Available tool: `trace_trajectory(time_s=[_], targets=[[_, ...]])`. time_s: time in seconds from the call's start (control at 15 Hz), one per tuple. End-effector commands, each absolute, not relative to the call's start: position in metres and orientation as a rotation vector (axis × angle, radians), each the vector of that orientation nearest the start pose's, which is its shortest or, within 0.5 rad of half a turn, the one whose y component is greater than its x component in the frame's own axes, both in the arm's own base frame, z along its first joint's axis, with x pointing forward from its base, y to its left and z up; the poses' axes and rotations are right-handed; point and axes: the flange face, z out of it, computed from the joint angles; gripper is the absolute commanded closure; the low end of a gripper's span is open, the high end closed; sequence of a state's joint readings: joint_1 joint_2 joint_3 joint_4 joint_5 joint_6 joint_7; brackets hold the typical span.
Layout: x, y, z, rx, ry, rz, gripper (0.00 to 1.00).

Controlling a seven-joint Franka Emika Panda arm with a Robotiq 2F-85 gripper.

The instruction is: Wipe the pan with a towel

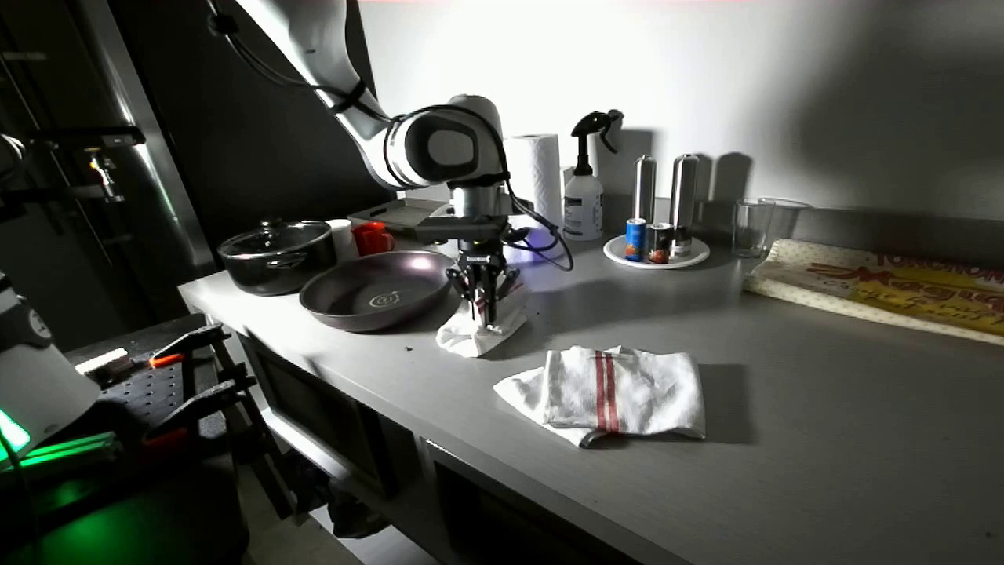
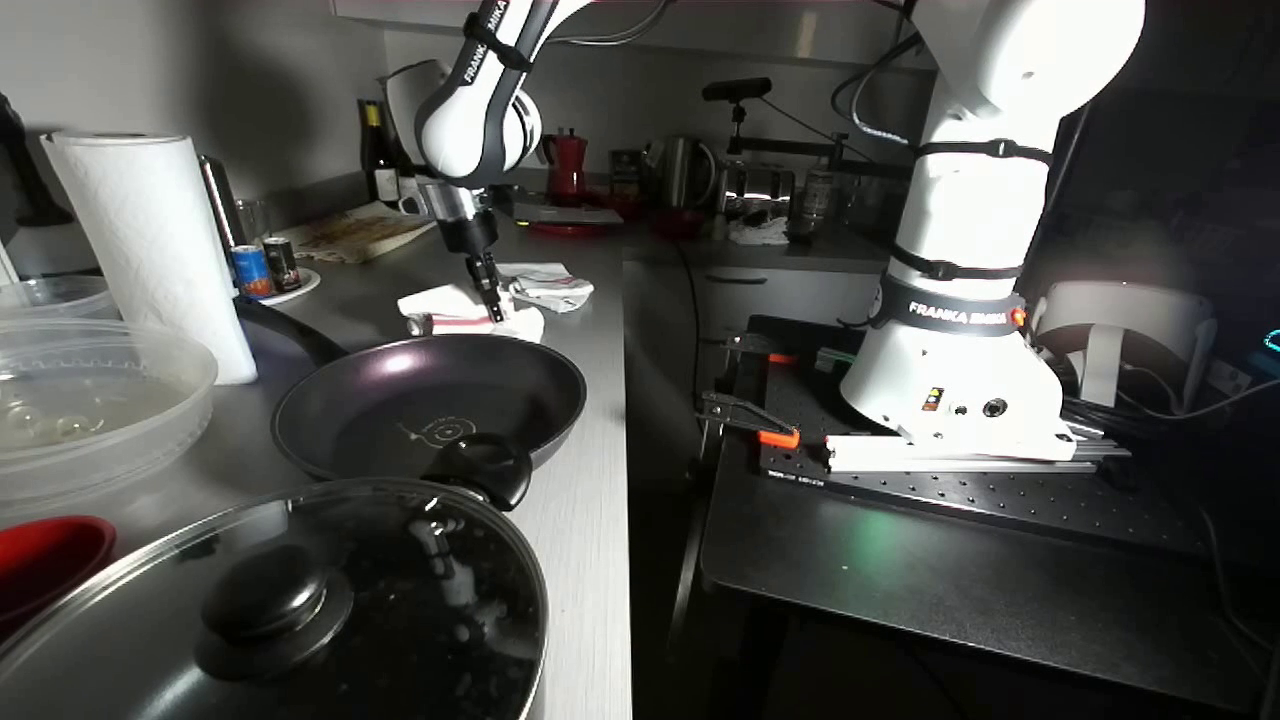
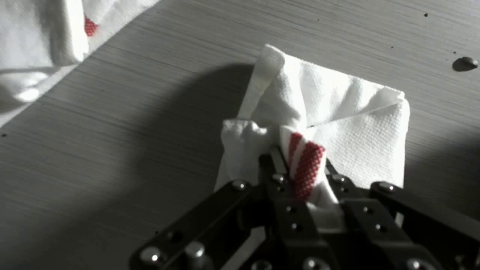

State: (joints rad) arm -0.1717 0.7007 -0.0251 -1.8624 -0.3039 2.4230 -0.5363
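One white towel is clamped in the claw, a red-striped fold pinched and the rest spread below. In an exterior view, the pan sits nearer than the claw, its long handle pointing far left, its short handle near right. Another towel lies on the counter beyond the claw.

Glare whitens the wall in an exterior view; beside my tool, broad shadow darkens the tabletop.
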Motion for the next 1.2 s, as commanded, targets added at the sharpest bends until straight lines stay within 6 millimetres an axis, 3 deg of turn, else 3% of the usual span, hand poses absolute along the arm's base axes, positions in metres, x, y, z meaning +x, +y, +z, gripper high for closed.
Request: trace_trajectory(time_s=[0.0, 0.53, 0.8, 1.13], targets=[[0.587, -0.128, 0.167, -3.141, -0.903, 0.193, 0.96], [0.534, -0.132, 0.255, -3.188, -0.791, -0.154, 0.96], [0.52, -0.109, 0.288, -3.164, -0.785, -0.264, 0.96], [0.516, -0.058, 0.299, -3.117, -0.889, -0.278, 0.96]])
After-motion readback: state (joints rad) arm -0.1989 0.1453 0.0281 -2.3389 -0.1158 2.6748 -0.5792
